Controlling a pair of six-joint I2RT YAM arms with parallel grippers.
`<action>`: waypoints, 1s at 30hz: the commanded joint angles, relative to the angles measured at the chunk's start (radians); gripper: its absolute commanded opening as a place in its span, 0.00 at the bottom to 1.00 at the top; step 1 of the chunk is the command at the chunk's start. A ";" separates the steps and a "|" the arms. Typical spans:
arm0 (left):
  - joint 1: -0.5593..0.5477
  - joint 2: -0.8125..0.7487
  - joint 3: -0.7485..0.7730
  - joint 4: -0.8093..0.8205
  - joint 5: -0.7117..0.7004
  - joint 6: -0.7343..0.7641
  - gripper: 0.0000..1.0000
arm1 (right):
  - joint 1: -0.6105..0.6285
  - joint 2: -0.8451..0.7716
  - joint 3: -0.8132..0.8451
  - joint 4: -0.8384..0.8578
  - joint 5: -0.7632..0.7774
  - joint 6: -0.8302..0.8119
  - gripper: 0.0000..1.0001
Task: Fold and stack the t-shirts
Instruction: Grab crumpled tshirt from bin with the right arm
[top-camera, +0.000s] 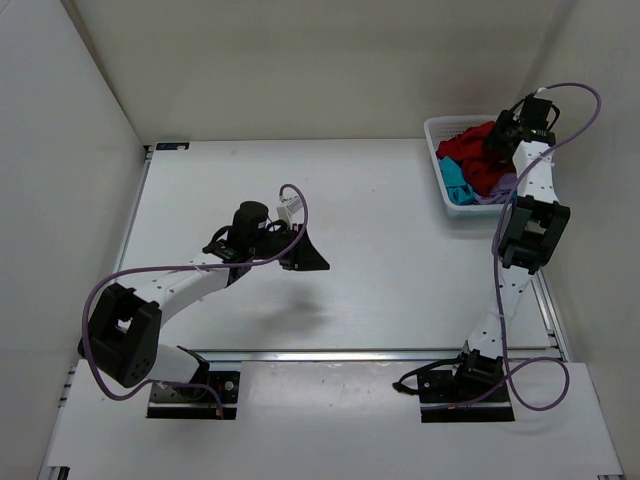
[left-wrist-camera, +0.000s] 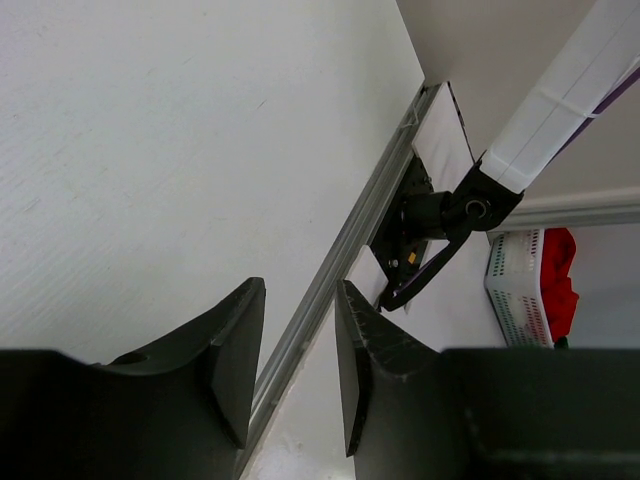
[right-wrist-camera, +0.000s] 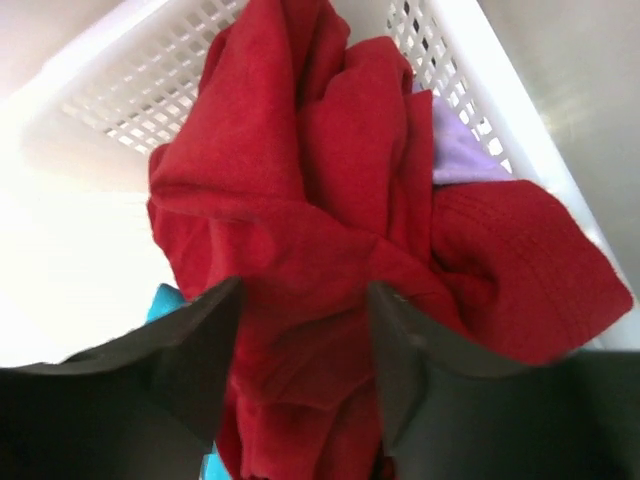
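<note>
The dark red t-shirt lies bunched on top of the pile in the white mesh basket at the back right. The teal t-shirt and the lavender t-shirt lie under it. In the right wrist view the red shirt fills the frame, with lavender cloth at the right and teal cloth at the lower left. My right gripper is open, its jaws on either side of a fold of red cloth. My left gripper is open and empty over the bare table middle.
The basket sits against the right wall, near the back wall. In the left wrist view the right arm's base, a metal rail and the basket show. White walls enclose the table on the left, back and right.
</note>
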 joint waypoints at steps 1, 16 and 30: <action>-0.005 -0.017 -0.008 0.029 0.027 0.001 0.45 | 0.015 -0.058 0.041 -0.010 0.007 -0.032 0.55; -0.001 -0.032 -0.002 0.017 -0.009 0.009 0.44 | 0.065 -0.141 0.124 -0.107 0.098 -0.065 0.00; 0.085 -0.119 -0.042 0.075 -0.051 -0.097 0.48 | 0.409 -0.833 -0.023 0.187 0.188 -0.251 0.00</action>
